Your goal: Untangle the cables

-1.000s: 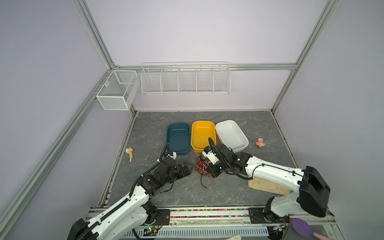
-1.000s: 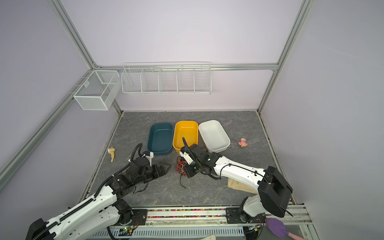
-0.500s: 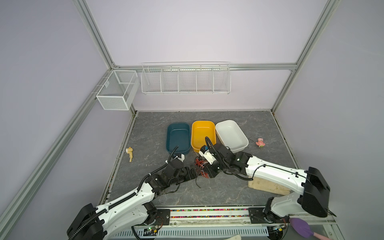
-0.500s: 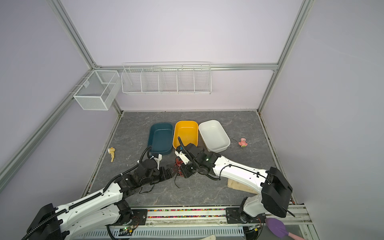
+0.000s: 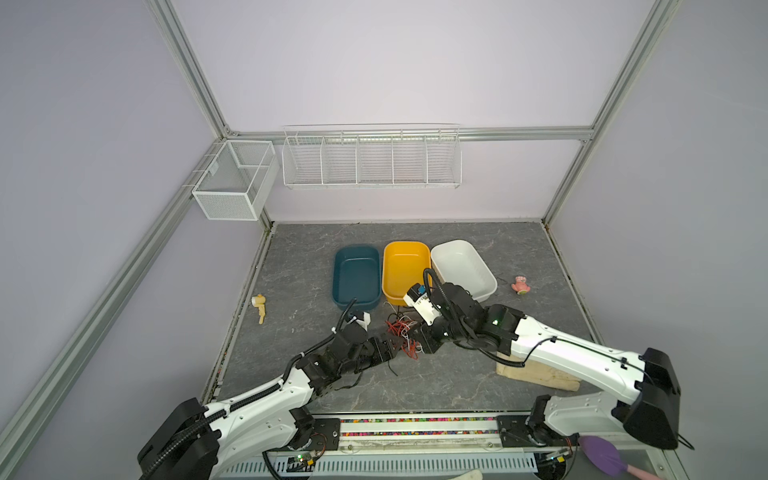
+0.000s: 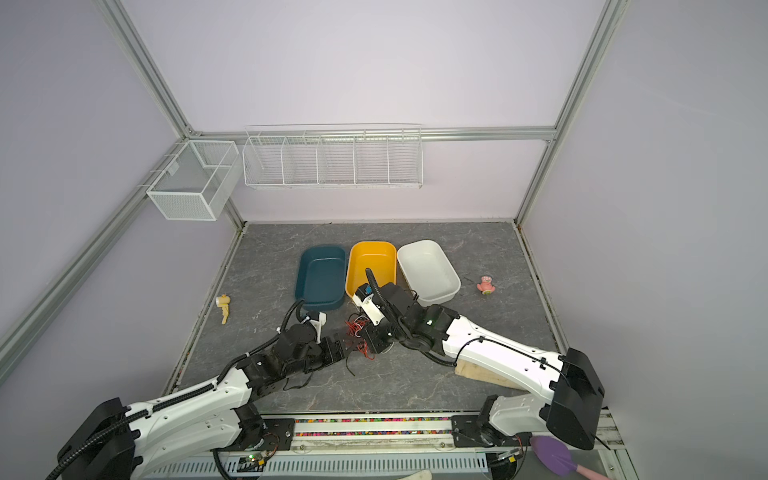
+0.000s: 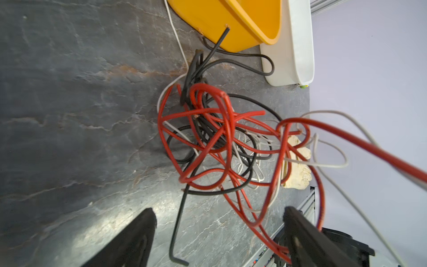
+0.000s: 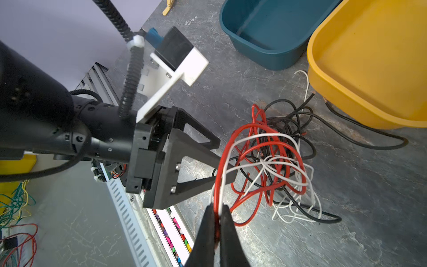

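The cables [image 5: 401, 332] [image 6: 356, 330] are one tangle of thin red, white and black wires on the grey floor in front of the yellow bin. In the right wrist view my right gripper [image 8: 217, 210] is shut on a red and a white strand, and both strands arch slack from the cables [image 8: 272, 161]. It sits at the tangle's right edge in both top views [image 5: 426, 347] [image 6: 376, 347]. My left gripper [image 7: 219, 212] [image 5: 399, 348] is open at the near-left edge of the cables [image 7: 219, 138]. A red loop and a black wire end lie between its fingers.
A teal bin [image 5: 356, 282], a yellow bin [image 5: 405, 270] and a white bin [image 5: 463, 266] stand in a row just behind the tangle. A beige glove [image 5: 536, 374] lies under the right arm. A pink toy [image 5: 520, 285] lies right, a yellow toy [image 5: 259, 307] left.
My left arm has reached right and slightly back until its gripper meets the tangle, and its jaws have narrowed a little. The right gripper stays shut on its strands, nearly still.
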